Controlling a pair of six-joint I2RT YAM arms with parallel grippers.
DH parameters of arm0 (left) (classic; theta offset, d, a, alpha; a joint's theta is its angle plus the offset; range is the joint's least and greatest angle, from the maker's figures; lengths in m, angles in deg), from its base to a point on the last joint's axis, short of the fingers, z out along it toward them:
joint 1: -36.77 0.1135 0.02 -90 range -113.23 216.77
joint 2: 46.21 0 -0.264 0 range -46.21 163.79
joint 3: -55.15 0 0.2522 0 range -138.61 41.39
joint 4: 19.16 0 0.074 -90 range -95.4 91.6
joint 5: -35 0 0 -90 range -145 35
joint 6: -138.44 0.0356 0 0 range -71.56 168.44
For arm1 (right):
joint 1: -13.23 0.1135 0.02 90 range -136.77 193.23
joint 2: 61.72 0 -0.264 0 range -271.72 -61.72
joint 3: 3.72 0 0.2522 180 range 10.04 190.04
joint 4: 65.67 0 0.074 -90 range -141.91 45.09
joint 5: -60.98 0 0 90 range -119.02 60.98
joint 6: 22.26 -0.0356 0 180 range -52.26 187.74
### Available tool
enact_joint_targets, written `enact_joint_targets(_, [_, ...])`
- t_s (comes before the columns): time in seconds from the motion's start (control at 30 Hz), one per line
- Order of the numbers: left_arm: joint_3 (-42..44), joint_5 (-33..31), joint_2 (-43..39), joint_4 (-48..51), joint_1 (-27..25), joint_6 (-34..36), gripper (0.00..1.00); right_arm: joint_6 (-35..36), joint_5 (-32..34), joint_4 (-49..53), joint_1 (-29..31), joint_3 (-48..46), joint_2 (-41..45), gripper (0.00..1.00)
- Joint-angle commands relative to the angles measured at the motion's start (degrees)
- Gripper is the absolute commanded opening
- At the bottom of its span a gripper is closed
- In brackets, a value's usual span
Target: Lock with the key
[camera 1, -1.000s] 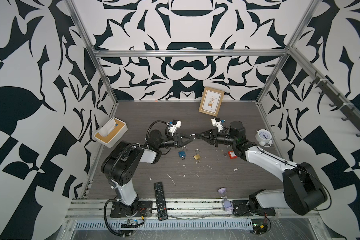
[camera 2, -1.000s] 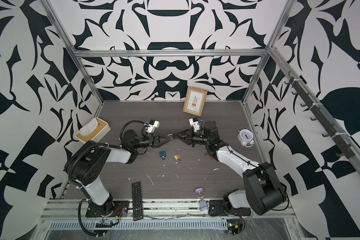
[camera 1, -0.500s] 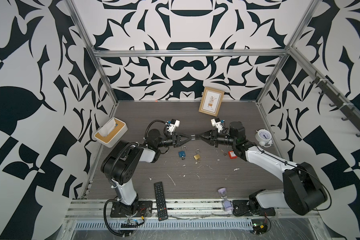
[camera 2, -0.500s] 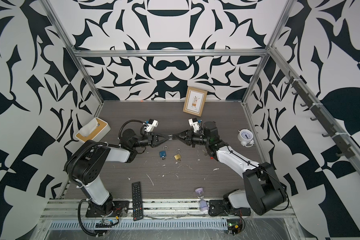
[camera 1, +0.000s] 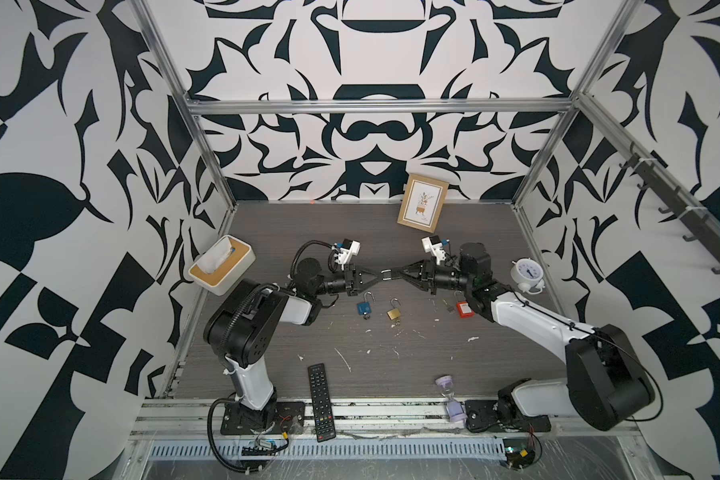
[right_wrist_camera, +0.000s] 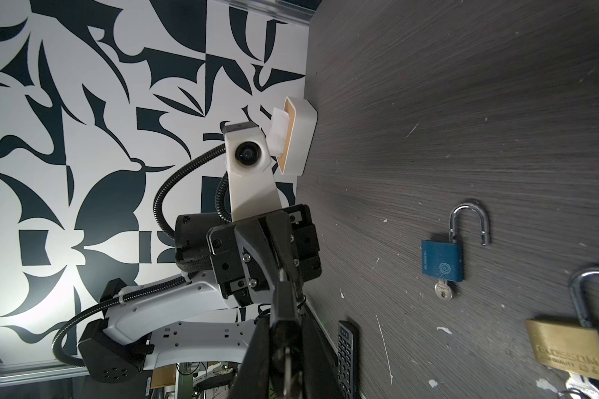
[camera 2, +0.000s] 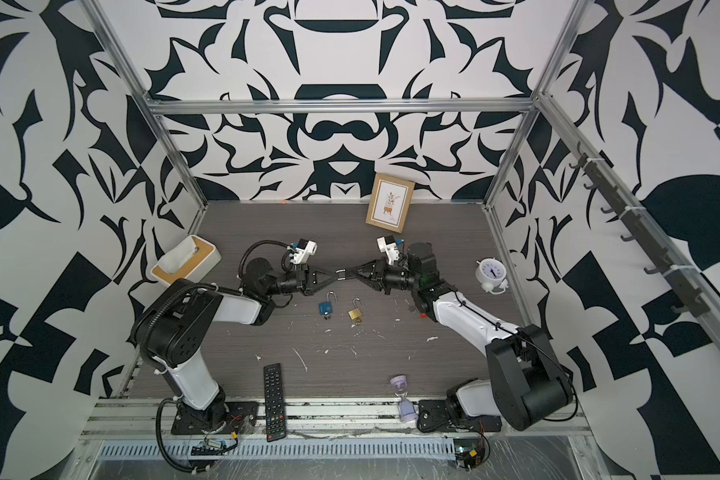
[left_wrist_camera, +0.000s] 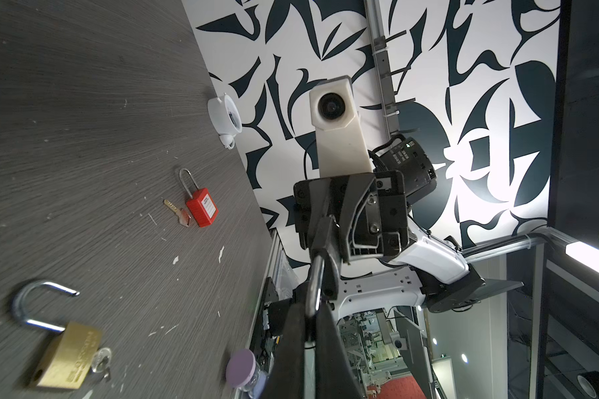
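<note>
Above grey flooring (camera 1: 350, 232), left gripper (camera 1: 376, 276) at nine o'clock and right gripper (camera 1: 395, 274) at three are both clenching one silver shackle (camera 1: 385, 274) aloft, apparently bracing it for closure, while blue padlock (camera 1: 364, 306) and brass padlock (camera 1: 393, 312) are lying open at six.
</note>
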Motion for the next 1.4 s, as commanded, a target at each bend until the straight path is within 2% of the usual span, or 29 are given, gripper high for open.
enact_joint_targets(0.0, [-1.44,0.34,-1.27,-2.70,0.12,-1.27,0.00,3.80,-0.98,-2.60,0.43,0.14,2.45,0.00])
enact_joint_targets(0.13, [-1.63,0.44,-3.20,-2.69,0.06,-2.50,0.00,9.66,0.01,1.70,0.81,0.49,3.55,0.00])
enact_joint_targets(0.3, [-0.93,0.32,-4.91,-2.67,-0.44,-3.25,0.00,10.87,-0.09,0.27,0.80,-0.52,3.28,0.00])
enact_joint_targets(0.47, [-1.13,-0.03,-4.68,-2.71,-1.62,-3.26,0.00,10.34,0.33,-0.69,1.14,-0.83,3.02,0.00])
enact_joint_targets(0.67, [-2.73,-0.56,-3.91,-2.70,-2.63,-3.20,0.00,6.34,-0.17,-6.09,2.56,-1.01,1.80,0.00])
enact_joint_targets(1.03, [-3.97,-0.49,-4.18,-2.71,-3.72,-3.57,0.00,10.95,2.38,-1.53,7.58,1.18,-0.38,0.00])
enact_joint_targets(1.37, [-4.06,-0.44,-4.37,-2.70,-4.04,-3.26,0.00,9.42,2.92,-4.98,12.63,2.81,-4.58,0.00])
